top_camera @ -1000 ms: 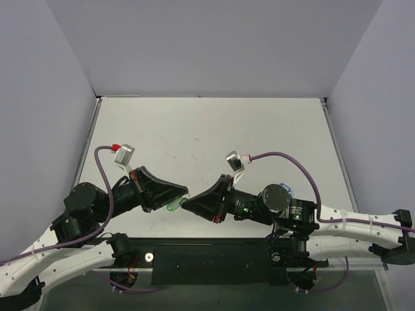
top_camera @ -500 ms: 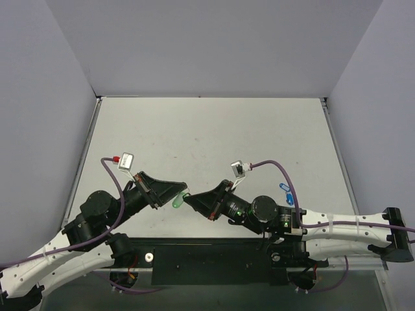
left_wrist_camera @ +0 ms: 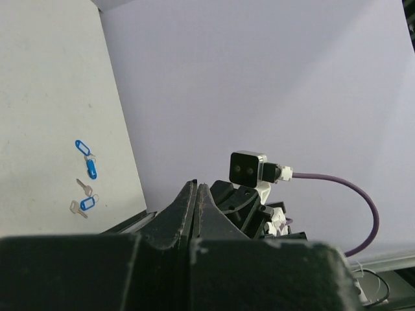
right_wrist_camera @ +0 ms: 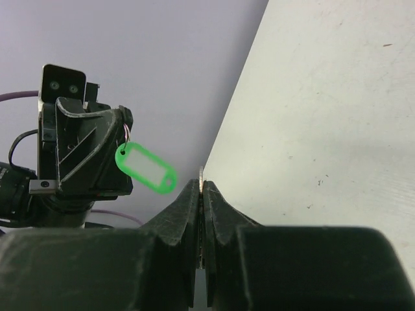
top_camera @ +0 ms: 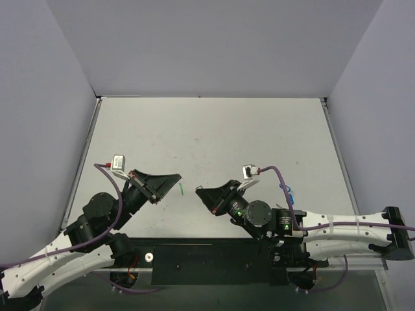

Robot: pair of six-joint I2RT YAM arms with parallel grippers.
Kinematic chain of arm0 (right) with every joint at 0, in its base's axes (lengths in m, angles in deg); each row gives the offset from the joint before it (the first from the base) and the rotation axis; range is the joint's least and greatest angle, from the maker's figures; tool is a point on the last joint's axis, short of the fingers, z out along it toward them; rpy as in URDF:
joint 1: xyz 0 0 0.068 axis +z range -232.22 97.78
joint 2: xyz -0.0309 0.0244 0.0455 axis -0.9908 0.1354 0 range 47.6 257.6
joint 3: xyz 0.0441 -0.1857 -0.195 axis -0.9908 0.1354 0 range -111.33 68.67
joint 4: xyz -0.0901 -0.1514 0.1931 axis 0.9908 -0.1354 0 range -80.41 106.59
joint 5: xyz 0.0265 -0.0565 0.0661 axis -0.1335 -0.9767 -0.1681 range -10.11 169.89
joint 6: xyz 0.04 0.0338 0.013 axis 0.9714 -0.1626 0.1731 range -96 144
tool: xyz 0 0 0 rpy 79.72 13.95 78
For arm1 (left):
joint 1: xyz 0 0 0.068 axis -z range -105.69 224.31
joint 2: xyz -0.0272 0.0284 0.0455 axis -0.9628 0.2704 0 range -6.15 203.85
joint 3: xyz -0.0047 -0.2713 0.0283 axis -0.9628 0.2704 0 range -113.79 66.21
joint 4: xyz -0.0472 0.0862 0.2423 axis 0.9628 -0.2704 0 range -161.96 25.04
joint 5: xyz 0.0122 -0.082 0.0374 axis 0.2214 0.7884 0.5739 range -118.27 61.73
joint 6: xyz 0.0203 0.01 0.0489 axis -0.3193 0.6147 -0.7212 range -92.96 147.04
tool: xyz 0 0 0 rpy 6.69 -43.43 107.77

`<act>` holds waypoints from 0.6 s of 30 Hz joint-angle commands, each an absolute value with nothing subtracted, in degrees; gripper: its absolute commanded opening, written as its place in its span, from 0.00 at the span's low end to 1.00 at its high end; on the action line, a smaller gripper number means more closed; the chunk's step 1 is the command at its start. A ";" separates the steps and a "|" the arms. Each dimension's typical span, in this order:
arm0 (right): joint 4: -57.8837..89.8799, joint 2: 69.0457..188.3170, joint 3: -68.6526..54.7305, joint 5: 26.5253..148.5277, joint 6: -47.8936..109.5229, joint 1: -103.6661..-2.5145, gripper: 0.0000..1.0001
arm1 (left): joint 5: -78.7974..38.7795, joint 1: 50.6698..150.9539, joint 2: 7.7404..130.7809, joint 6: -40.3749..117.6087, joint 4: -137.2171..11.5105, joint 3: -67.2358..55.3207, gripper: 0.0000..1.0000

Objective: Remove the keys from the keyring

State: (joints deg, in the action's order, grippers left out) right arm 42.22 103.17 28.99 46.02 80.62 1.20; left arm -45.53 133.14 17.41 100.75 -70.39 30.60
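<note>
The green tag (right_wrist_camera: pixel 146 168) is the thing to steer by. It hangs in the air above the table (top_camera: pixel 214 129), dangling from the tip of the left gripper (top_camera: pixel 175 178), whose jaws are pressed together with no gap showing in its own wrist view. A faint thin loop, which I take to be the ring (right_wrist_camera: pixel 127 135), runs from the tag's top end up into those jaws. The grip therefore seems to be on the ring rather than on the tag itself, though the loop is too fine to be sure. The right gripper (right_wrist_camera: pixel 202 188) sits to the right of the tag, clearly apart from it, with its jaws closed narrow on a thin silvery strip seen edge-on, most likely the small key (right_wrist_camera: pixel 201 176). Nothing visible joins that strip to the tag or the loop, so I judge the small key to be off the ring already. What is left, as far as can be seen, is the tag: it hangs from the ring and can stay on it, so the right gripper probably just has to put the key down. A bunch of blue-tagged keys (left_wrist_camera: pixel 89 170) lies on the table well to the right of the green tag, beyond the right gripper, and is no part of this job.
</note>
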 commanded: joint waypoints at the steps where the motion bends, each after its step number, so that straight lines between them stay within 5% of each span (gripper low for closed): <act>1: 40.68 100.95 27.89 40.78 80.95 1.63 0.00 | -49.89 133.46 18.11 101.40 -75.14 27.02 0.00; 18: 29.09 96.47 26.31 40.16 79.55 2.07 0.00 | -51.56 133.37 20.56 90.86 -103.61 15.42 0.00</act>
State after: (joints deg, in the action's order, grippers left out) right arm 32.89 98.04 28.95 42.56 80.75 1.48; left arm -50.66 133.14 19.53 95.59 -94.91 19.65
